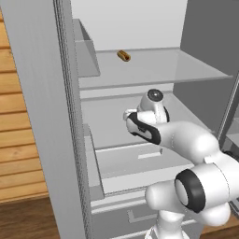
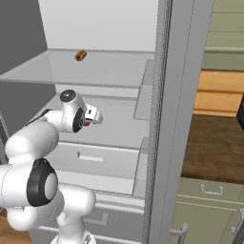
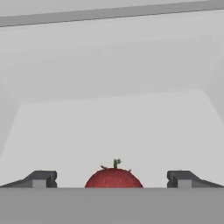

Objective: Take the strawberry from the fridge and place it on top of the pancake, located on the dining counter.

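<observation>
So the arm is reaching into the open fridge [image 1: 65,116] with the pincer [image 3: 112,179] spread wide and grasping nothing. The strawberry [image 3: 113,178] sits right between the two fingertips [image 3: 41,178], with daylight on both sides, so no contact. It's on the lower glass shelf [image 1: 107,121], roughly mid-shelf and back from the front edge. From the right base camera you just get a speck of red [image 2: 86,123] peeking out beside the wrist.

Orientation: the little green stem points up toward the top of the hand camera, so I'd guess the berry's long axis runs stem-to-tip, roughly upright on the shelf. It's cut off at the bottom of that picture, so I can't tell how it's resting.

What could go wrong, imo:
- It's small, round and probably slick, so if the fingers close off-centre or too high on the shoulder it could squirt out and roll toward the back wall.
- Pushing in further before closing might nudge it away.
- Backing out too high could clip the upper shelf [image 1: 154,65], where a small brown cylinder thing [image 1: 123,56] sits. Wrong item, leave it alone.
</observation>
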Tool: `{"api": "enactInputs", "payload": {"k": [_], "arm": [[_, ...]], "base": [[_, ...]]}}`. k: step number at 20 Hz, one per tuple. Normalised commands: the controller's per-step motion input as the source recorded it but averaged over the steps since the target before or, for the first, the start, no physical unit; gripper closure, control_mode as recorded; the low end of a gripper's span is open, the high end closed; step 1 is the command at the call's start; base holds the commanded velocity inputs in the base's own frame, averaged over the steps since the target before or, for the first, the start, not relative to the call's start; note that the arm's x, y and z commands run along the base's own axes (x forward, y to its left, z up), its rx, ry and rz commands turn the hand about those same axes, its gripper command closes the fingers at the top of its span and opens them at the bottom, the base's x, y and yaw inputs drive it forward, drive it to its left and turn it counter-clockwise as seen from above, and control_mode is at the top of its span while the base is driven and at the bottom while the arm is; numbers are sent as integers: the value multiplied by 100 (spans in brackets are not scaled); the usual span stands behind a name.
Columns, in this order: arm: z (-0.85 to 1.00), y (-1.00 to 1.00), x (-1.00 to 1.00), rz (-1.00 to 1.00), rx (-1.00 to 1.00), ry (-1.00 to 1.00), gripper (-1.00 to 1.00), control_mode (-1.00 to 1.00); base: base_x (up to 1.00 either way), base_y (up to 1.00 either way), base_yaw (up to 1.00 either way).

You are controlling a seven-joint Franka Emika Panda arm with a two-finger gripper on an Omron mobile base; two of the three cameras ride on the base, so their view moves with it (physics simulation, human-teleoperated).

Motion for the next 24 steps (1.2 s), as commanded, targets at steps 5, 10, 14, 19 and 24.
{"api": "enactInputs", "payload": {"k": [5,10,14,19,24], "arm": [[-7,0,5,0,0,0,-100,-100],[-11,0,0,0,0,3,100,-100],[-6,0,0,0,0,1,100,-100],[0,0,-1,0,0,0,100,-100],[0,0,-49,0,0,0,100,-100]], "base": [[0,0,0],[0,0,0],[0,0,0],[0,0,0],[0,0,0]]}}
